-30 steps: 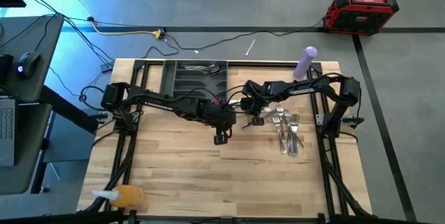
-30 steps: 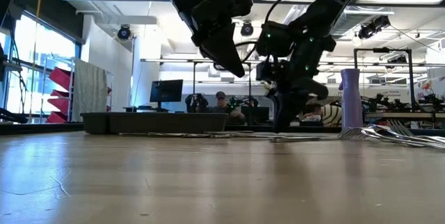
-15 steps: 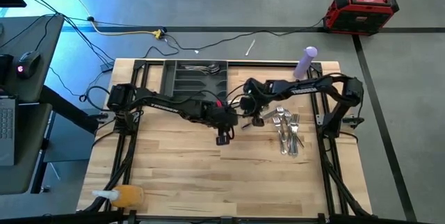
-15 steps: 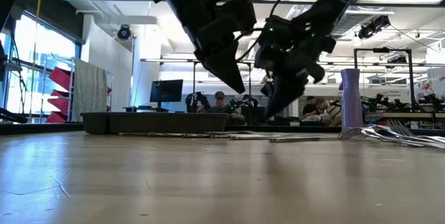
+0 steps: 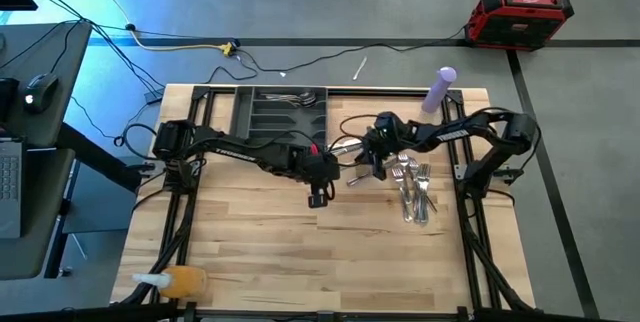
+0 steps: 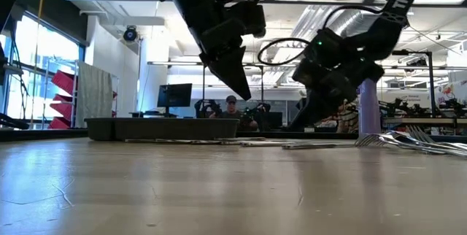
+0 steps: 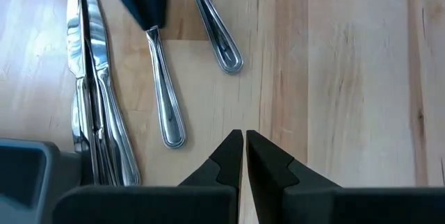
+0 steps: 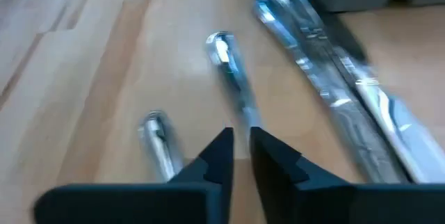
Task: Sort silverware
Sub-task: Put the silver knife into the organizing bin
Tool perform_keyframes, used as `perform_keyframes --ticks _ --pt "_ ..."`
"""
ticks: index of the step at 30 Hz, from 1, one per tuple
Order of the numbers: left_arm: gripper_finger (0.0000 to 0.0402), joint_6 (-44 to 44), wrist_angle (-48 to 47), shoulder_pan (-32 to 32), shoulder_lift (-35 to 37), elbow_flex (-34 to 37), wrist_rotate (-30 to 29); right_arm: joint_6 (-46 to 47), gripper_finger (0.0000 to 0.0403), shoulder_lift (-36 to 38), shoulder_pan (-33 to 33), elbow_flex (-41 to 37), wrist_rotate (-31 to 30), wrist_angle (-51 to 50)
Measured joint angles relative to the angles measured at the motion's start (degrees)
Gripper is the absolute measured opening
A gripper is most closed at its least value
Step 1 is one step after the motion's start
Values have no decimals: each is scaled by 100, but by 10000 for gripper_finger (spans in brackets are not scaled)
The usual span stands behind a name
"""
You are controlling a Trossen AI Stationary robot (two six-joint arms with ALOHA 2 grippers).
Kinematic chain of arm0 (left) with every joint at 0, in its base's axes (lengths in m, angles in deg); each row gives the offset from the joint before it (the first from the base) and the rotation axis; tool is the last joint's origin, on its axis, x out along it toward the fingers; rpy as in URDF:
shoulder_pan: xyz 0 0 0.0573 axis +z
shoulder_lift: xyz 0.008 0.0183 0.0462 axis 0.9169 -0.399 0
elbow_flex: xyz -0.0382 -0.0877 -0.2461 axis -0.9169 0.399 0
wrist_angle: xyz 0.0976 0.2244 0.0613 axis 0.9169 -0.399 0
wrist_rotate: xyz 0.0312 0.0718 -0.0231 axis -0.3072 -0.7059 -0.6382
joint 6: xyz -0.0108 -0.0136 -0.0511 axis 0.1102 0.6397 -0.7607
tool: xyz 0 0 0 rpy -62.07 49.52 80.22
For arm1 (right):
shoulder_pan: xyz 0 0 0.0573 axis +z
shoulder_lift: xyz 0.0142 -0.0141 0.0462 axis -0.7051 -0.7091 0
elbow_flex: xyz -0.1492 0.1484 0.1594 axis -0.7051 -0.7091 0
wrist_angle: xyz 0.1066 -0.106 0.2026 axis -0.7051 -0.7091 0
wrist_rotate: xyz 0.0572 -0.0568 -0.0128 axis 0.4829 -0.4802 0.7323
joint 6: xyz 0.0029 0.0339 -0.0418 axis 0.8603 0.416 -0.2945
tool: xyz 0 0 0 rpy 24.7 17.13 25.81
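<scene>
Left gripper (image 5: 316, 199) hangs mid-frame, pinched shut on nothing. Right gripper (image 5: 364, 173) is beside it, fingers barely apart, empty. Silverware (image 5: 413, 190) is piled center-right, more inside the tray (image 5: 246, 112) up top.

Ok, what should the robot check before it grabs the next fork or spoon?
1. Is the left tool shut with nothing in it? Ok.
2. Is the right tool carrying anything? No.
3. Is the tray ready at the far edge of the table? Ok.
4. Is the pile of forks sorted? Not ok, it lies heaped on the wood.
5. Are the knives put away? Not ok, they lie on the wood.
</scene>
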Motion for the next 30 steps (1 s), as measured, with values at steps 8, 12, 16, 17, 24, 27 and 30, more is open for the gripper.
perform_keyframes --ticks 8,12,16,17,24,27,30 --pt "1 14 7 41 2 0 -1 100 174 -15 -23 -484 -505 954" --pt "1 56 12 43 2 0 23 32 189 -158 -21 -512 -505 964" --pt "1 56 9 41 4 0 37 85 183 -542 -22 -512 -540 1330" --pt "1 57 11 41 4 0 42 101 179 -652 -23 -511 -544 1491" --pt "1 102 1 41 4 0 44 21 144 -1257 31 -481 -501 2110" --pt "1 122 1 41 4 0 51 -174 129 -1438 88 -468 -490 2248" --pt "1 122 -1 41 4 0 108 -316 120 -1540 132 -468 -483 2360"
